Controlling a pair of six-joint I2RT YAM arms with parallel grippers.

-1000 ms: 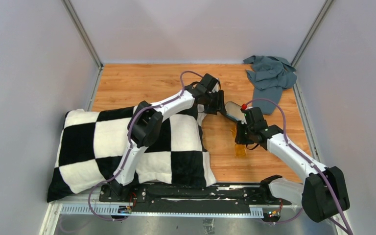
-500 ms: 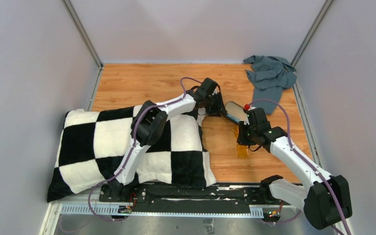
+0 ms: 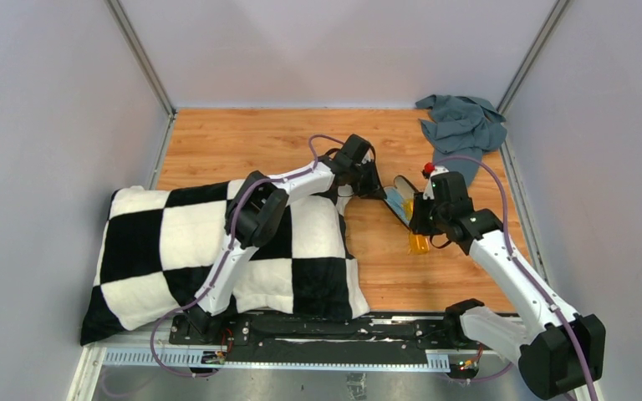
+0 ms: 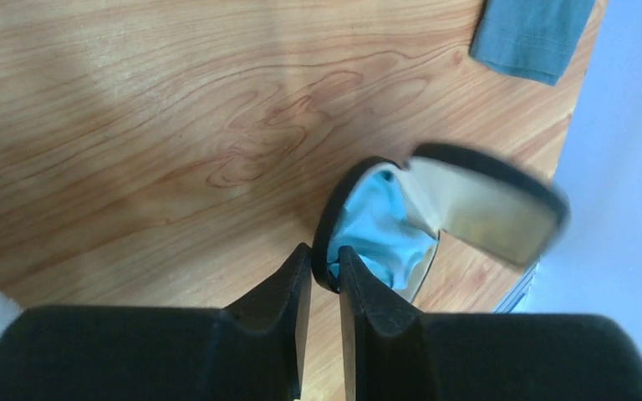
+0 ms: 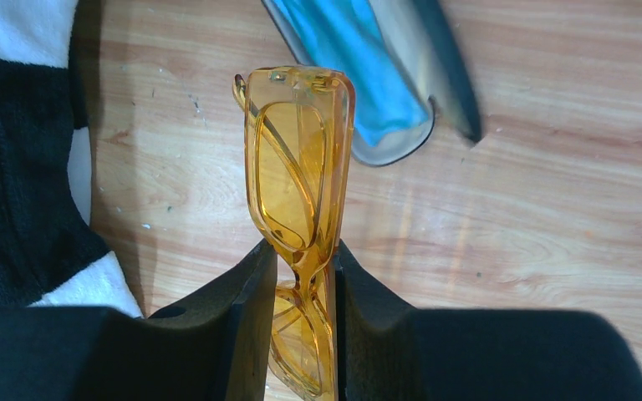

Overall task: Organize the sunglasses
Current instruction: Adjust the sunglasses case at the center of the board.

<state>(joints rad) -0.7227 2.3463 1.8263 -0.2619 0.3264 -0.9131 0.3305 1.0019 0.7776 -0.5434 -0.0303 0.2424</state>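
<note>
My right gripper [image 5: 299, 261] is shut on the folded amber sunglasses [image 5: 299, 159], gripping them at the bridge and holding them above the wood floor just beside the open case [image 5: 422, 75]; they also show in the top view [image 3: 419, 242]. My left gripper [image 4: 324, 271] is shut on the rim of the black case [image 4: 347, 209], which stands open with its beige-lined lid [image 4: 485, 205] up. A light-blue cloth [image 4: 380, 230] lies inside the case. In the top view the case [image 3: 399, 203] sits between the left gripper [image 3: 379, 194] and the right gripper [image 3: 419, 224].
A black-and-white checked pillow [image 3: 175, 251] covers the left near part of the wooden table [image 3: 242, 142]. A crumpled grey-blue cloth [image 3: 464, 125] lies at the back right corner. Grey walls enclose the table on three sides.
My right gripper has lifted the sunglasses higher beside the open case. The left gripper has come down and closed on the case rim.
</note>
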